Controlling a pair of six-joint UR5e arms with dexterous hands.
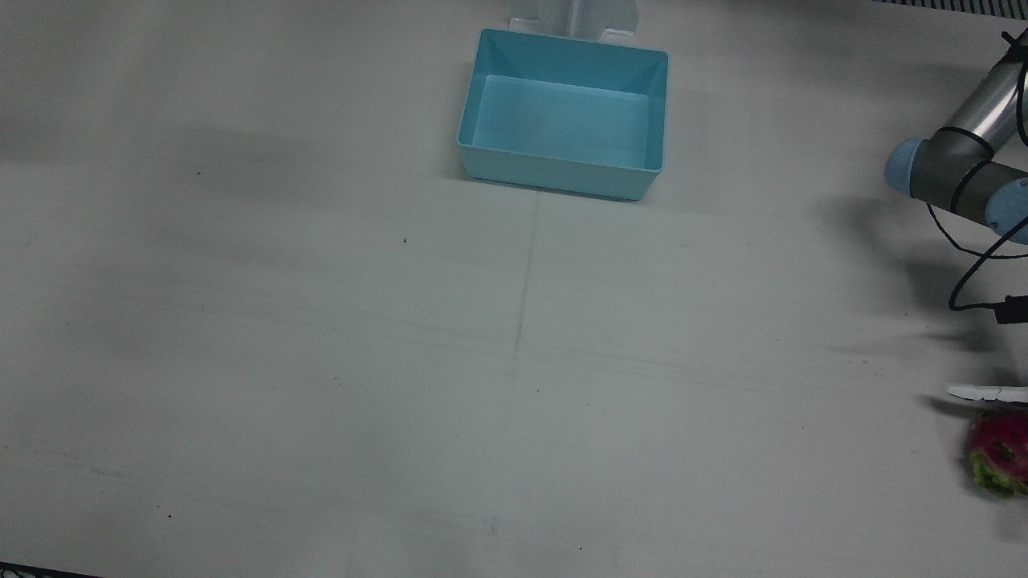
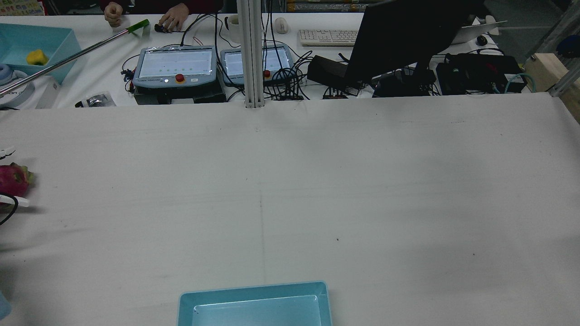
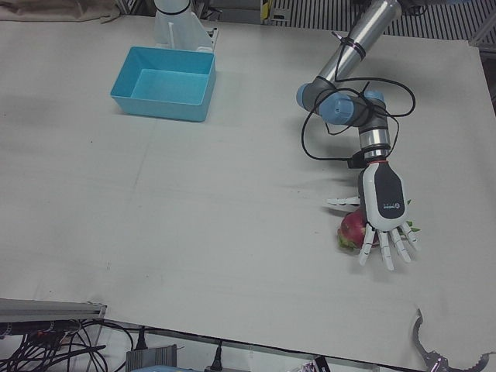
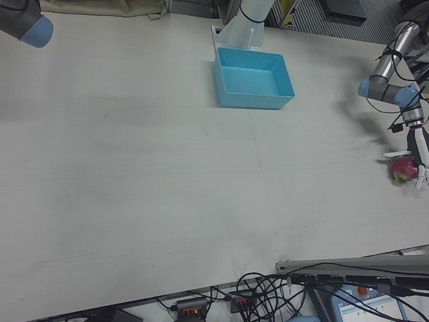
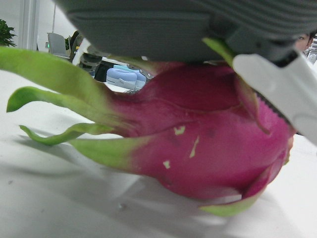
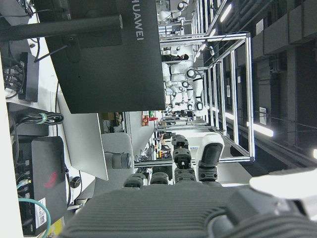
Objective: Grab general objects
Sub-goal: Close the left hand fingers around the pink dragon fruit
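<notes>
dragon fruit (image 3: 353, 231): lying on its side on the counter (image 3: 194, 201), right under my left hand (image 3: 385, 213), tucked against the palm with the green leafy tips sticking out past it

long axis: looks flat along the counter in the left hand view, leaves at one end, round pink body at the other

left hand: down at counter level, palm-down over the fruit, fingers spread and straight, thumb out to the side, so it's wide open and not holding anything yet as far as I can tell

which way to go: basically just curl, the fruit's directly below the palm

right hand: fingers bunched up in its own camera, can't honestly tell if it's closed; holding nothing, nowhere near

blue bin (image 3: 165, 83): empty, well away from the left hand, over by the pedestal
</notes>
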